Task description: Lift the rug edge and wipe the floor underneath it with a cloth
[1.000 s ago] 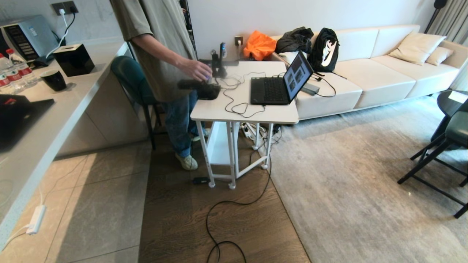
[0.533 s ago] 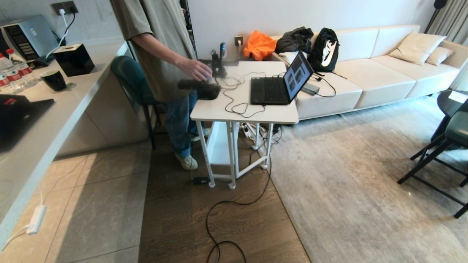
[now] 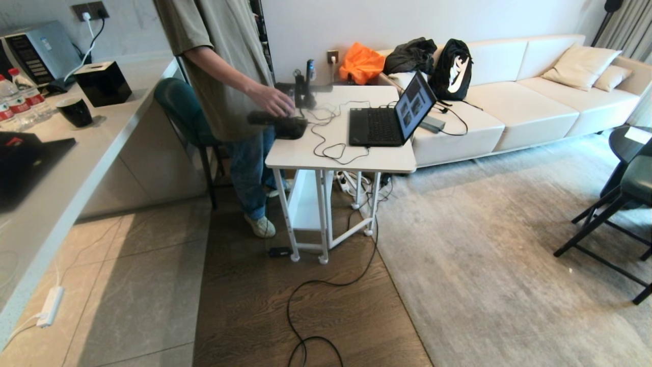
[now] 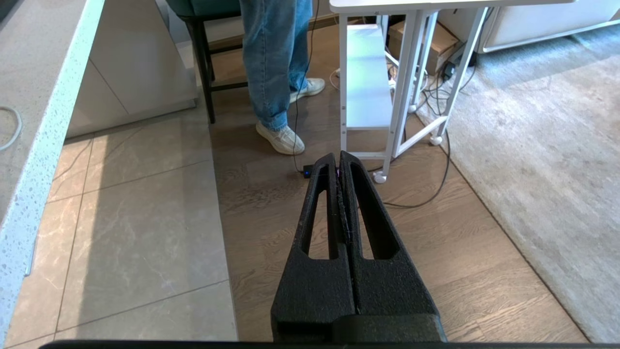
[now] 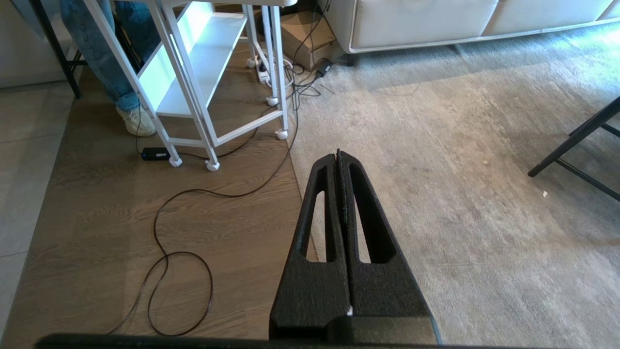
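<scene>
Pale grey-beige rug edge (image 3: 392,285) beside dark-streaked grey-brown floor (image 3: 316,316).

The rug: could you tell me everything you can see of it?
The rug is very large, pale grey-beige, with a short, slightly streaky pile. It lies flat on the wood-grain floor, and its straight border runs diagonally beside the bare planks. No edge is lifted. The white sofa stands along its far side, black chair legs rest on it, and a wheel of the white folding table sits at its border.

floor (image 3: 244,306): wood-grain, slight sheen | rug edge (image 3: 402,300): short-pile, matt
</scene>
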